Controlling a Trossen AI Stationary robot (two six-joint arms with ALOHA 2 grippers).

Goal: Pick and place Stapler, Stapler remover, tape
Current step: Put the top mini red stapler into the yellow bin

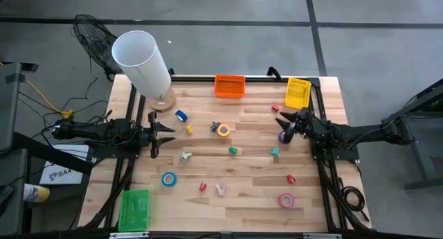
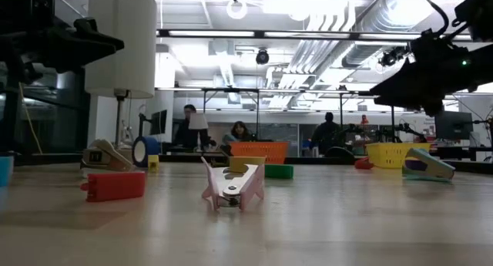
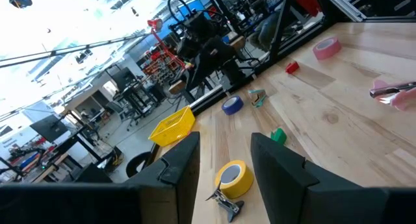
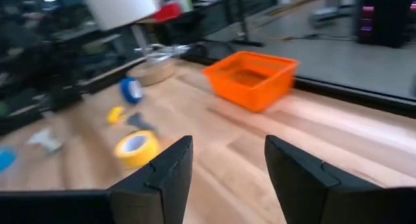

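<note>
1. The left hand (image 1: 154, 134) is hanging over the left side of the tabletop (image 1: 256, 197), its fingers parted by a moderate gap and holding nothing; its wrist view is looking at the yellow tape (image 3: 233, 178) with a small metal clip lying just beside it.
2. The right hand (image 1: 291, 125) is hovering near the yellow basket (image 1: 297, 93) at the far right corner, jaws apart and empty.
3. Nothing appears to be getting packed yet. The orange basket (image 1: 230, 85), the yellow basket and the green basket (image 1: 134, 210) all look empty, as far as I can tell from above.
4. The tape rolls are sitting loose on the wood: yellow tape near the middle, a blue roll (image 1: 181, 116) near the white tube's base, a light blue roll (image 1: 169, 179) toward the near left, a pink roll (image 1: 286, 199) at the near right.
5. A purple tape roll is lying just beside the right hand.
6. A pink clawed remover (image 2: 231, 187) is resting alone near the front edge.
7. So I judge the job is barely begun, with every item waiting.
</note>
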